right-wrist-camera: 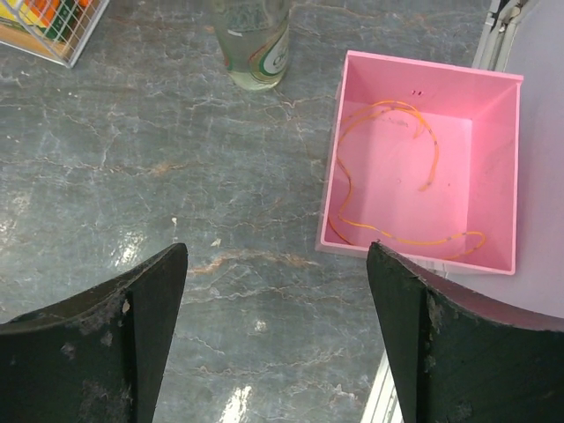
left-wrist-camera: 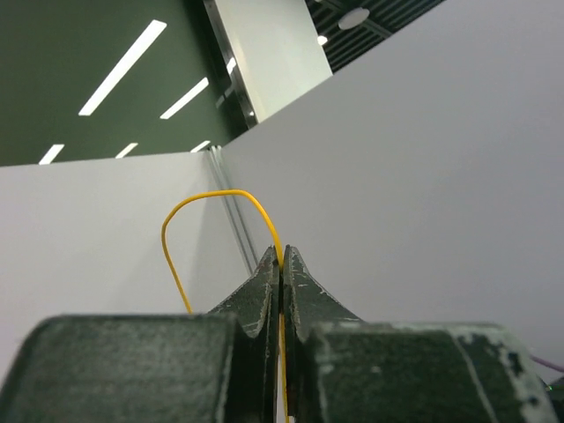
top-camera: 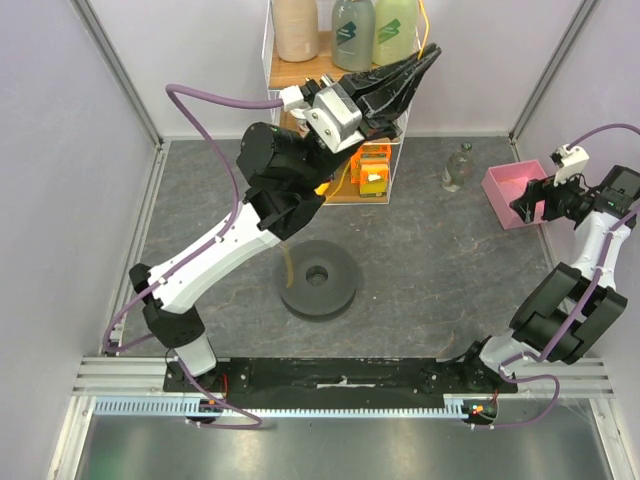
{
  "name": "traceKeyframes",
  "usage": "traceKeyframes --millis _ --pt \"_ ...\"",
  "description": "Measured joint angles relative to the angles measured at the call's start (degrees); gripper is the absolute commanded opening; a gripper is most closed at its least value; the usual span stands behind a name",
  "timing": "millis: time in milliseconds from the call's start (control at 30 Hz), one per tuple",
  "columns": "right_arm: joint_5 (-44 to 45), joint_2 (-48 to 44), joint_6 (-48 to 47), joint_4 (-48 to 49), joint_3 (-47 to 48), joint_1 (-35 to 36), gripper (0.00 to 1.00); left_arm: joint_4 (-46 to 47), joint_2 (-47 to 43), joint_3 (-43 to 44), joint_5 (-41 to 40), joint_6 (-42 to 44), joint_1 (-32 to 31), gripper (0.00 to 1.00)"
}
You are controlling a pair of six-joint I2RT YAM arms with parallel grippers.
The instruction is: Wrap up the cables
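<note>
Yellow wire [left-wrist-camera: 213, 196] is pinched between the two fingers [left-wrist-camera: 260, 295] of the left gripper [left-wrist-camera: 282, 254], which are pressed flat together. In the left wrist view it arches up out of the tips in one loop toward the left of the frame and comes back down behind the left finger. In the top view this gripper [top-camera: 432, 55] is raised in the upper middle of the frame, in front of a shelf [top-camera: 300, 72]. A short run of the wire [top-camera: 425, 28] rises from its tip to the top edge.

The right gripper [right-wrist-camera: 275, 256] has its two fingers [right-wrist-camera: 115, 339] spread wide, holding nothing, over grey stone-patterned table [right-wrist-camera: 176, 176]. In the right wrist view one pink box [right-wrist-camera: 502, 176] sits just above its right finger, in the upper right. A second wire [right-wrist-camera: 348, 189], orange, lies inside the box in loose curls on the floor. One glass bottle [right-wrist-camera: 257, 44] stands at the top of that frame, left of the box and apart from it.

In the top view the right gripper [top-camera: 530, 205] is at the right edge, beside the box [top-camera: 500, 190]. One dark round spool [top-camera: 320, 280] lies in the middle of the table, under the left arm. A thin pale strand [top-camera: 287, 265] drops at the spool's left rim. Three bottles [top-camera: 353, 30] stand on the shelf's top.
</note>
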Motion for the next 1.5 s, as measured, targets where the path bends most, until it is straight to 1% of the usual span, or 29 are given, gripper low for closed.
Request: traceKeyframes --millis 200,267,367,433,567,633,767,833,900,1000,1133,1267,1367,1500 --pt "-2.3 -2.2 2.2 -1.1 0.6 0.6 0.91 -3.0 -6.4 -9.4 -1.0 -0.8 0.0 0.02" --pt "-3.5 -3.3 3.3 -1.9 1.7 1.2 0.92 -4.7 -11.2 -15.7 -1.6 -0.8 0.4 0.02" --pt "-5.4 -6.0 5.8 -2.7 2.9 3.0 0.92 -8.1 -21.1 -26.3 -1.7 -0.8 1.4 0.02" --pt "-6.6 -8.2 7.7 -2.9 3.1 4.5 0.92 -11.5 -27.4 -31.0 -1.7 -0.8 2.3 0.02" --pt "-8.3 -13.1 12.1 -2.6 3.2 7.9 0.92 -18.4 -36.6 -33.0 -1.4 -0.4 5.6 0.02" --pt "-8.5 -15.0 13.8 -2.4 3.2 9.4 0.92 -22.1 -40.5 -33.3 -2.0 1.9 7.7 0.02" --pt "-8.8 -17.2 16.3 -2.4 3.2 11.7 0.93 -27.1 -46.5 -35.5 -7.5 10.0 10.4 0.02" --pt "-8.8 -17.6 17.0 -2.4 3.2 12.7 0.93 -28.0 -48.0 -36.2 -11.0 14.4 13.3 0.02" --pt "-8.7 -17.6 17.4 -2.4 3.2 13.7 0.93 -28.9 -48.7 -36.8 -13.0 18.2 16.1 0.02" --pt "-8.4 -17.6 17.9 -2.5 3.2 15.0 0.93 -32.9 -50.0 -38.5 -14.0 22.8 17.7 0.02" --pt "-8.3 -17.6 19.5 -2.4 2.7 16.7 0.92 -43.1 -52.8 -42.8 -11.6 25.2 18.0 0.02" --pt "-8.0 -17.7 22.0 -2.3 0.0 19.4 0.91 -52.9 -55.4 -54.1 -6.1 25.4 18.1 0.03" --pt "-7.7 -18.0 24.3 -2.3 -3.0 21.7 0.89 -59.7 -54.9 -63.3 -0.8 25.3 18.2 0.03" --pt "-6.6 -19.1 27.7 -2.3 -8.1 26.2 0.89 -65.9 -52.2 -70.7 6.2 25.1 19.0 0.02"
